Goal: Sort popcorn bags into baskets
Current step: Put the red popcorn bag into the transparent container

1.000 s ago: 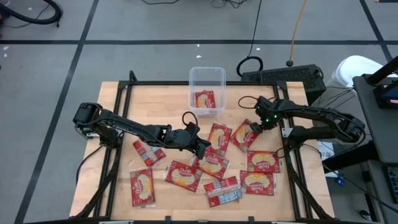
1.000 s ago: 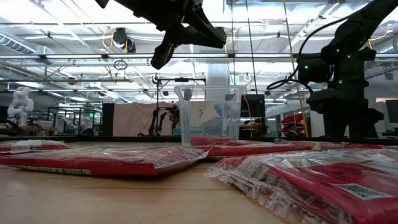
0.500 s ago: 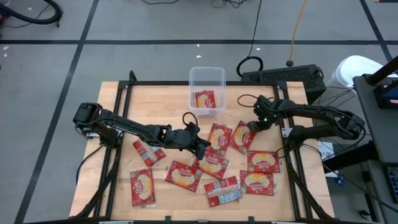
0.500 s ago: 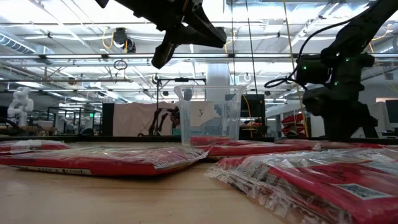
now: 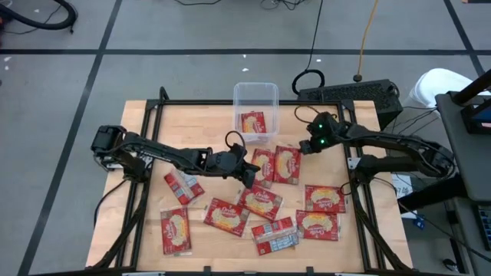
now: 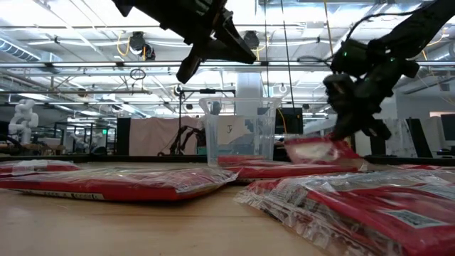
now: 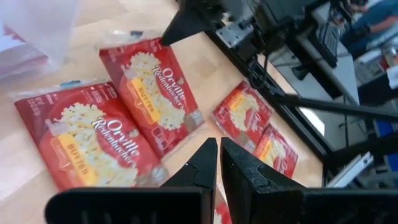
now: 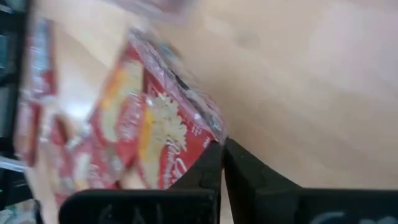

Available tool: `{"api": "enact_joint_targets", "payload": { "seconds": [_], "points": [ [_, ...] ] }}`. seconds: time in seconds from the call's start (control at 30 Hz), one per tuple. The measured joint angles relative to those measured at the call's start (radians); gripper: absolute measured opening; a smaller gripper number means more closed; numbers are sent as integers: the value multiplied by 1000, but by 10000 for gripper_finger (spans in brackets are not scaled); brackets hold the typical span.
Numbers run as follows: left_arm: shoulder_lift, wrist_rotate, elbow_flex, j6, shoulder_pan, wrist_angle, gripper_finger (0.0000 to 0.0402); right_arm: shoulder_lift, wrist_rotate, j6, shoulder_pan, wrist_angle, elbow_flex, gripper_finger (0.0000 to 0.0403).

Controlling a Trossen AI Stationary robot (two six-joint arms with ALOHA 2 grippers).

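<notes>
While the left gripper (image 5: 249,170) hangs above the middle of the wooden table (image 5: 146,184) with its fingers (image 7: 202,163) pressed together and nothing between them, the right gripper (image 5: 301,147) sits toward the table's far right, just right of the clear basket (image 5: 255,93). The right wrist view shows the right gripper's fingers (image 8: 214,163) closed on the corner of a red popcorn bag (image 8: 163,144). In the low view this held bag (image 6: 318,151) is tilted and raised off the bags beneath it.

The basket stands at the far edge of the table, centred, and contains one bag (image 5: 252,123) lying flat, print side up.

Two bags lie side by side just beyond the left gripper: one (image 5: 263,166) partly under it and the held bag (image 5: 288,163) to its right. Further bags are spread over the near half of the table: a grey-backed one (image 5: 183,185) at the left, one (image 5: 175,230) at the near left, two (image 5: 225,215) (image 5: 261,202) near the centre, a grey-backed one (image 5: 275,237) at the near edge, and two (image 5: 324,198) (image 5: 317,225) at the right.
</notes>
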Motion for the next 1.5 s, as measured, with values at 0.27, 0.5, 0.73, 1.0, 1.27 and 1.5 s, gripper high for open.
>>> {"api": "enact_joint_targets", "payload": {
  "seconds": [0.27, 0.5, 0.73, 1.0, 1.27, 1.5],
  "points": [
    [0, 3, 0, 9, 58, 0, 56, -123, 0, -13, 38, 109, 1, 0],
    [0, -27, 0, 5, 110, -1, 169, -197, -1, -28, 78, 125, 2, 0],
    [8, -66, 0, 86, 118, 3, 267, -287, -3, 5, 122, 125, 2, 0],
    [99, -18, -2, 209, 133, 160, 291, -350, -2, 27, 179, 145, 3, 0],
    [121, -8, -2, 222, 131, 259, 253, -368, -2, 120, 236, 334, 4, 0],
    [123, 81, -2, 282, 139, 365, 219, -368, 0, 179, 259, 436, 4, 0]
  ]
}}
